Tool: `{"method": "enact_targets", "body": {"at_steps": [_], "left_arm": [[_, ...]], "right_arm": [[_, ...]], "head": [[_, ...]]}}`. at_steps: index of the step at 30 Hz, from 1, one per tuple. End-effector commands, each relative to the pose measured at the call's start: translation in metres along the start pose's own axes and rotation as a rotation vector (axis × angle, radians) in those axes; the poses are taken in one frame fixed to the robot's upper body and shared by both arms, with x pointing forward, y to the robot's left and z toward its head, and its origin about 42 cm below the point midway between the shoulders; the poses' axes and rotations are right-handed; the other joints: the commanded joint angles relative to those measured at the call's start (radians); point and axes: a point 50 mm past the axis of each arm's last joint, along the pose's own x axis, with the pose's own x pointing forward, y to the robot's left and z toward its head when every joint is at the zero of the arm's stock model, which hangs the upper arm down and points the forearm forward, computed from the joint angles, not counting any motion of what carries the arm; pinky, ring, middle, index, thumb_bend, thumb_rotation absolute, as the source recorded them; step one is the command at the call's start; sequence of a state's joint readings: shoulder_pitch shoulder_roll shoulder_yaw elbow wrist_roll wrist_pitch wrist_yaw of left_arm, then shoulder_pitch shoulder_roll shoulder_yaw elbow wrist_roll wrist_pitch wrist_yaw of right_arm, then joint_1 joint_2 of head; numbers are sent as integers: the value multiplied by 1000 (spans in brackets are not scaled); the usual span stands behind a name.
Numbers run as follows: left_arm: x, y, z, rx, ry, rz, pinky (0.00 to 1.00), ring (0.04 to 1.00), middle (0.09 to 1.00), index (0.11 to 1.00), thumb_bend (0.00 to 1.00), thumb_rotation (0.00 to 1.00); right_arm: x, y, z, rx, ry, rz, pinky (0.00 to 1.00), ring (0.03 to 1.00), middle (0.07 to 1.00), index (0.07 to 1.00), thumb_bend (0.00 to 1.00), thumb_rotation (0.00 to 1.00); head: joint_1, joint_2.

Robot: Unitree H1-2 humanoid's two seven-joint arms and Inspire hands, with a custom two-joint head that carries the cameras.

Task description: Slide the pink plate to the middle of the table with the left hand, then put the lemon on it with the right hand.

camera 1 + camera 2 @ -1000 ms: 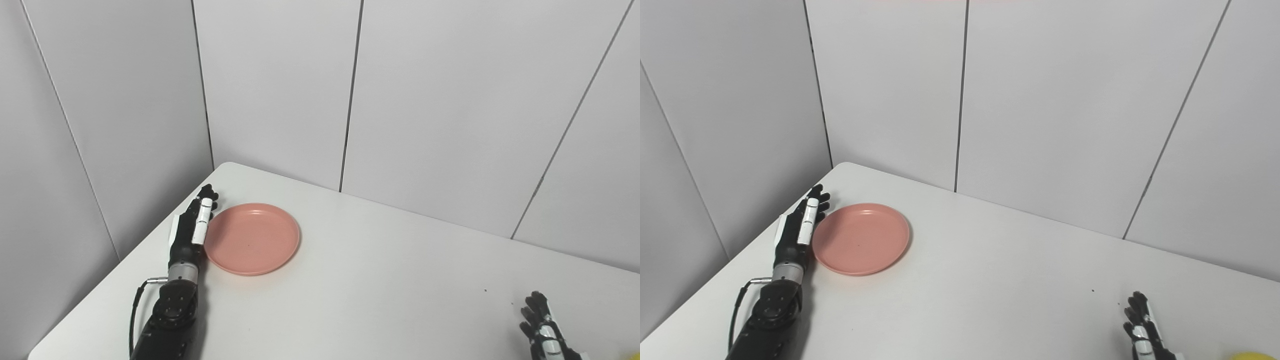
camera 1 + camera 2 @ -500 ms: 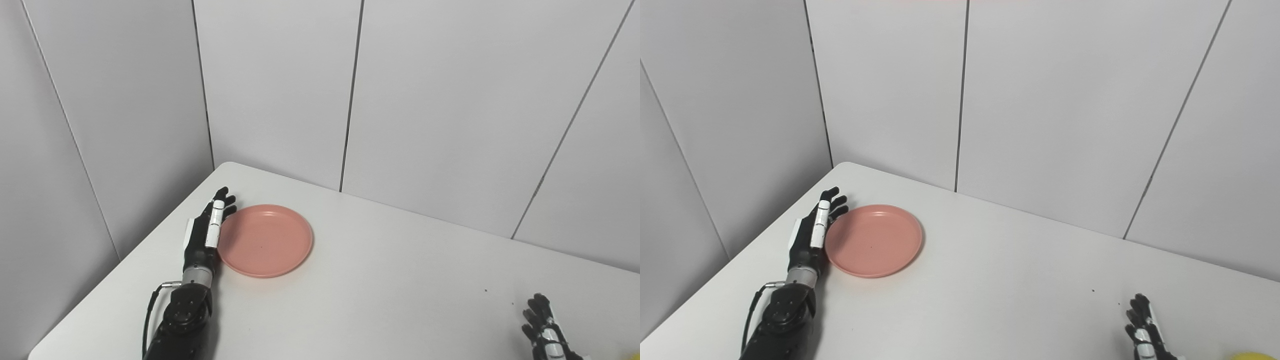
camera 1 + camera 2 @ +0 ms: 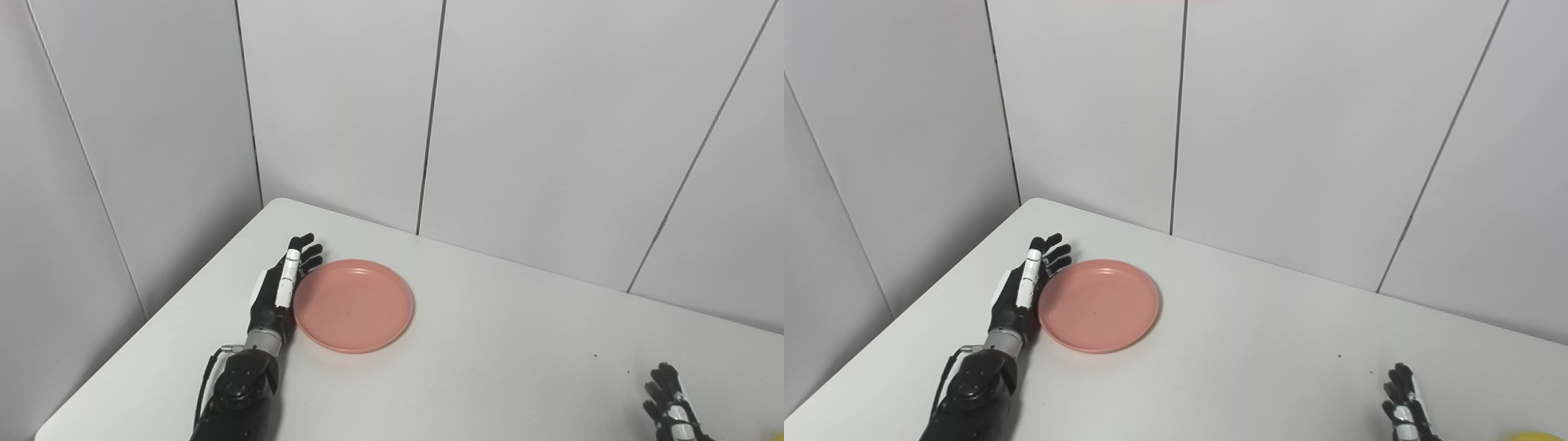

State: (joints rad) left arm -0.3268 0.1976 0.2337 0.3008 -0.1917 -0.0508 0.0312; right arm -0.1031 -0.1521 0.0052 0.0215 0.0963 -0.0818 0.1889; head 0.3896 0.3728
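Left hand [image 3: 280,291] flat, fingers straight and spread a little, edge pressed against left rim of pink plate [image 3: 354,305]; we see it gripping nothing. Plate lies flat on white table [image 3: 478,367], nothing on it. Far right of plate, at bottom edge of view, right hand [image 3: 1407,407] rests low, fingers apart, nothing in it as far as we can see. Lemon [image 3: 1530,436] just right of that hand, well apart from plate, only yellow top showing.
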Motion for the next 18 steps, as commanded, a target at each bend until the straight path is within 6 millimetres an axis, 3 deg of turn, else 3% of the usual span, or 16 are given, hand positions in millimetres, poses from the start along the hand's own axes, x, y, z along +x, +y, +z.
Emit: {"method": "enact_targets", "body": {"at_steps": [1, 18], "left_arm": [[7, -11, 13, -17, -41, -39, 863, 868, 859, 851, 767, 1000], [-5, -66, -4, 26, 1, -159, 922, 901, 891, 886, 750, 1000]], "right_arm": [[5, -3, 10, 1, -37, -6, 1000, 1000, 1000, 1000, 453, 1000], [8, 3, 10, -5, -45, -11, 1000, 1000, 1000, 1000, 431, 1000]], "head": [[1, 0], [-95, 40]]}}
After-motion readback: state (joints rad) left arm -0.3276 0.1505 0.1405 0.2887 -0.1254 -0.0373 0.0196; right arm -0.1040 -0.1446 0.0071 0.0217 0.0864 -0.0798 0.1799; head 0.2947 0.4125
